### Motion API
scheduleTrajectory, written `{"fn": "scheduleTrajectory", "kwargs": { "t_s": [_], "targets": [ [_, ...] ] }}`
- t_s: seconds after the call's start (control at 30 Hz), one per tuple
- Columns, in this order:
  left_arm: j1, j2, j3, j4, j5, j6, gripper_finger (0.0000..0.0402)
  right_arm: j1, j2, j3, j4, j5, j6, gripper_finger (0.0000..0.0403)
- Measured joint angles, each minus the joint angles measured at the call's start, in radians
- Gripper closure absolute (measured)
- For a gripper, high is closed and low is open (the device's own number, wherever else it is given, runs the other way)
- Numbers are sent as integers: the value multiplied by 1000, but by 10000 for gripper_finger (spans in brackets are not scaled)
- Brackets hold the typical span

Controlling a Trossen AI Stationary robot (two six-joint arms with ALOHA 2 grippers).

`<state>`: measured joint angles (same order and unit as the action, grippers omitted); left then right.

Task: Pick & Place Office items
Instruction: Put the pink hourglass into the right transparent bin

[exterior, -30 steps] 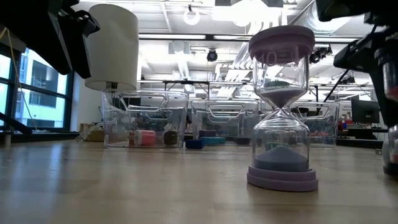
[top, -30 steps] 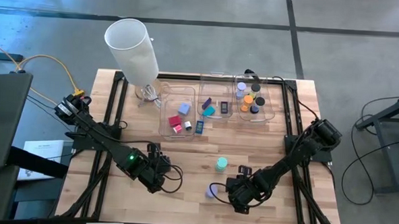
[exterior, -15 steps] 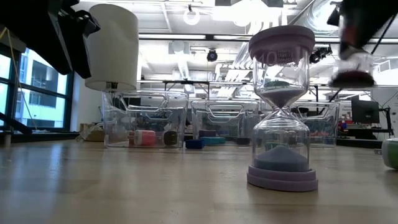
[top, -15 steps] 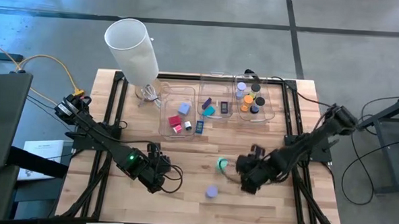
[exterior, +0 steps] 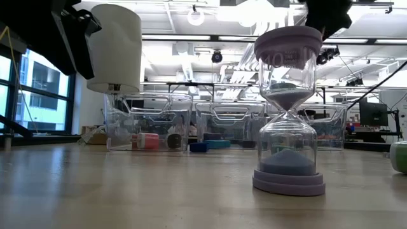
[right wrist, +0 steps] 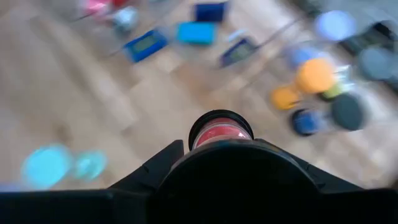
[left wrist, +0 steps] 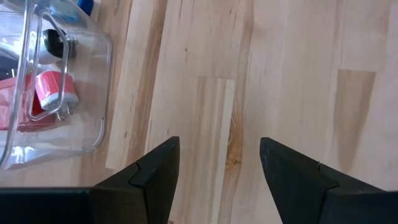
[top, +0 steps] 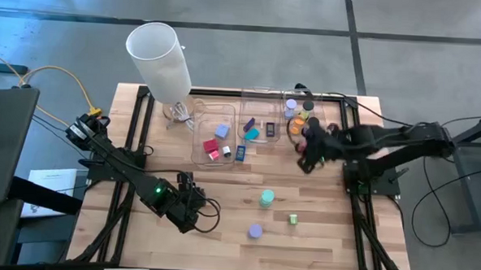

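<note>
Since a second ago the right gripper point(top: 311, 148) point(top: 331, 137) has swung from five to three o'clock, clamped on a black-capped red sand timer point(right wrist: 220, 132) in front of the clear plastic bin of sand timers, where early release risks landing outside, while the open-fingered left gripper point(top: 190, 204) idles at seven o'clock.

We see a grey concrete floor point(top: 253, 38) crossed by dark seam lines, all round the wooden table point(top: 230, 191) with its black frame. Yellow cable point(top: 60, 74) trails over the floor at one side. From table height we look into a large workshop hall: white ceiling with ducts and bright lamps point(exterior: 196, 16), tall windows point(exterior: 35, 89) showing blue daylight, dark stands and benches point(exterior: 369, 137) farther back.
</note>
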<state>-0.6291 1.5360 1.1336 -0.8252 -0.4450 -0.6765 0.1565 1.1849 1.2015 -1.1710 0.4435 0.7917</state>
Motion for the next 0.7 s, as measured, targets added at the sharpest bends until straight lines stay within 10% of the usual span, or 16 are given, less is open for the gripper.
{"fn": "scheduleTrajectory", "kwargs": {
  "t_s": [0.7],
  "targets": [
    [-75,0,0,4,2,-108,188,-443,63,-204,246,-216,-257,227]
  ]
}}
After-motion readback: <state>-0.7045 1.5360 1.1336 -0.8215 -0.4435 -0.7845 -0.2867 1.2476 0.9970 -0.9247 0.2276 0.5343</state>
